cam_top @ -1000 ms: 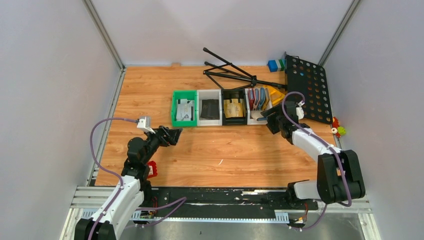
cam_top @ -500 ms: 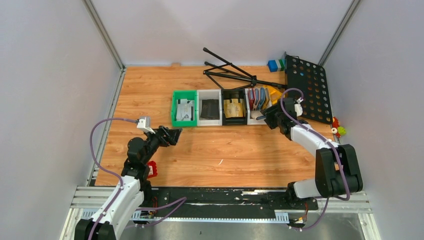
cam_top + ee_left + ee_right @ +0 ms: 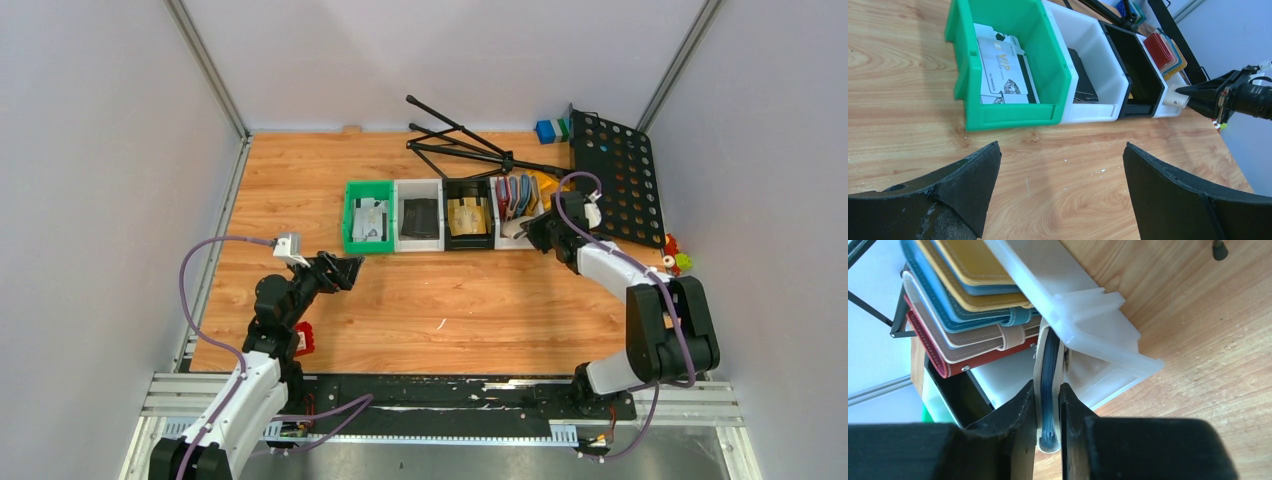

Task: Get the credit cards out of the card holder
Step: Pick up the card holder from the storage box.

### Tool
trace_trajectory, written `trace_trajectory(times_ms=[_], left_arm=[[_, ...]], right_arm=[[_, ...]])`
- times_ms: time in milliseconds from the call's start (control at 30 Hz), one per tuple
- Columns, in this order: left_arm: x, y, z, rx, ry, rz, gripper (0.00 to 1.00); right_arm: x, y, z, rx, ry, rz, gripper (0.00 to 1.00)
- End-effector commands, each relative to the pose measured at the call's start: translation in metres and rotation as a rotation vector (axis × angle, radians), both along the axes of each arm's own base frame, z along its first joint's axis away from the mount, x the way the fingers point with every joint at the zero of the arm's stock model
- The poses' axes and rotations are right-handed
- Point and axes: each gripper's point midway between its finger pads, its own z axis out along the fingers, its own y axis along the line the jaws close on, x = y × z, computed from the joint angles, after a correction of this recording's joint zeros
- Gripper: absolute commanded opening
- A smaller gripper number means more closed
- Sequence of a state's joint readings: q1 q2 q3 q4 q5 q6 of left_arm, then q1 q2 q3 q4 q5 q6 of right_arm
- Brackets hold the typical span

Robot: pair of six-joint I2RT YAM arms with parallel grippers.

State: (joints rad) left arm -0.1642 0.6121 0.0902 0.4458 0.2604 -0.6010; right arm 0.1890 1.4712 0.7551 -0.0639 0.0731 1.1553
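**Step in hand (judged):** lifting card holder out of its bin; cards not yet out.

- L gripper (image 3: pixel 1062 150): released, jaws wide, nothing between them. It hangs over bare desk (image 3: pixel 450 300), near side of the green bin (image 3: pixel 1013 107), well apart from the work.
- Bins run L to R: green, white bin (image 3: pixel 1088 107), black bin (image 3: pixel 1143 95), end bin (image 3: pixel 1098 325).
- R gripper (image 3: pixel 1047 390): clenched on the card holder (image 3: pixel 1049 352), one finger per pale cover, at its lower edge. Holder stands on edge at near end of the end bin, touching the bin wall, just beside the row of wallets (image 3: pixel 963 315).
- Credit cards: cannot tell. Dark layers show between the covers, but pockets vs cards not separable.

**Recommendations:**
- Raise holder straight up until clear of the bin lip. A sideways pull would prob. snag the wall or drag the brown wallet's tab.
- Grip sits low and narrow, so expect the holder to swing. Move slowly.
- Set it flat on open desk, mid-way btwn the arms, so L gripper can pin it.

**Surface and room:**
- Wood-grain desk with minor white specks.
- Red item (image 3: pixel 303 338) by L arm.
- Folded black stand (image 3: pixel 470 145) at far side.
- Perforated black panel (image 3: pixel 620 180) far R.
- Pale walls, metal corner posts.
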Motion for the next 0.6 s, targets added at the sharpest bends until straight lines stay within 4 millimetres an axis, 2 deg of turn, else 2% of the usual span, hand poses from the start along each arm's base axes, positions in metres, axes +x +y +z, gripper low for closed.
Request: trace_trajectory(times_ms=[0, 133, 267, 367, 467, 567], left_arm=[[0.002, -0.002, 0.011, -0.007, -0.034, -0.004, 0.98], [0.001, -0.003, 0.011, -0.01, -0.035, -0.009, 0.98], [0.001, -0.003, 0.012, -0.012, -0.036, -0.014, 0.98], [0.0, -0.004, 0.013, -0.014, -0.039, -0.019, 0.98], [-0.001, -0.007, 0.013, -0.012, -0.042, -0.036, 0.98], [-0.005, -0.02, 0.019, -0.009, -0.072, -0.114, 0.97]], right_arm=[[0.016, -0.002, 0.048, -0.033, -0.127, 0.002, 0.17], [0.01, -0.005, 0.081, -0.094, -0.205, 0.055, 0.17], [-0.002, 0.004, 0.115, -0.166, -0.314, 0.208, 0.17], [-0.022, 0.02, 0.138, -0.23, -0.418, 0.414, 0.18], [-0.047, 0.035, 0.146, -0.259, -0.495, 0.59, 0.19], [-0.083, 0.065, 0.159, -0.216, -0.646, 0.836, 0.19]])
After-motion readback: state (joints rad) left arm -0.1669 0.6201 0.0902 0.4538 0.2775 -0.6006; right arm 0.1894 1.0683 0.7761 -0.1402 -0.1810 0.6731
